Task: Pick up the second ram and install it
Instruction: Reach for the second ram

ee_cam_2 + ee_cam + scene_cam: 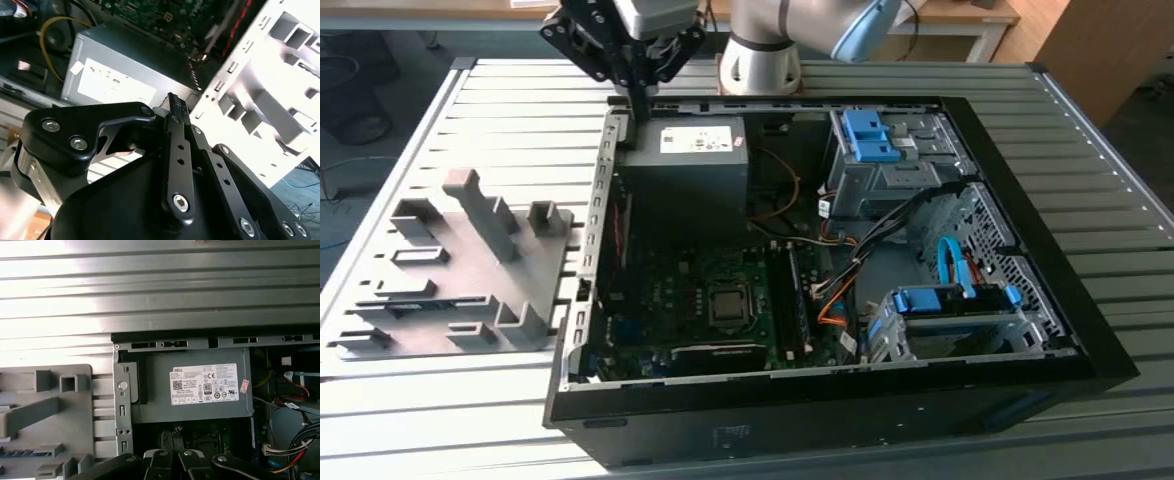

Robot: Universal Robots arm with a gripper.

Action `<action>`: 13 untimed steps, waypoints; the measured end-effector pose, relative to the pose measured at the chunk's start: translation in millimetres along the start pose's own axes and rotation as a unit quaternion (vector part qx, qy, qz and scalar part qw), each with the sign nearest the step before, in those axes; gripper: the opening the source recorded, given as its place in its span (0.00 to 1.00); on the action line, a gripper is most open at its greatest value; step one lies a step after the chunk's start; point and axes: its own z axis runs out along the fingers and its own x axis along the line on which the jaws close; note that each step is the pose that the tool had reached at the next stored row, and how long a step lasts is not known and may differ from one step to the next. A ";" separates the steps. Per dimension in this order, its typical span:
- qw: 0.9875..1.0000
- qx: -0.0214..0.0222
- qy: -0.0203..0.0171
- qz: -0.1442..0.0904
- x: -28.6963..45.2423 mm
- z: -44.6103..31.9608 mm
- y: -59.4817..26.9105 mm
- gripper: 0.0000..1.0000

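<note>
Hanging over the far corner of the computer case (854,405), right above the grey power box (683,165), the gripper (640,97) has its two fingers pressed together. In both wrist views I see nothing held between them. The grey tray (454,300) sits on the table (1067,120) just beside the case, on the exterior view's left. In the first wrist view a thin dark strip with small blue marks lies in one tray slot. I think this is the second ram (12,452), but I cannot be sure. It is well apart from the gripper.

A stick like this should be very light and stiff, so lifting it should be easy. It is also thin and easy to hurt — it could crack if bent or squeezed hard. The flat sides may be a bit slippery. A good place to hold it is the middle of its long top edge, one finger on each flat side, away from the little chips.
</note>
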 end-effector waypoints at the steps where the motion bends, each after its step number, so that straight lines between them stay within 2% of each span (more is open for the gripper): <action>1: 1.000 0.000 0.000 0.000 2.3 0.0 -0.2 0.10; 13: 1.000 0.000 0.000 0.000 29.9 -0.3 -2.3 0.10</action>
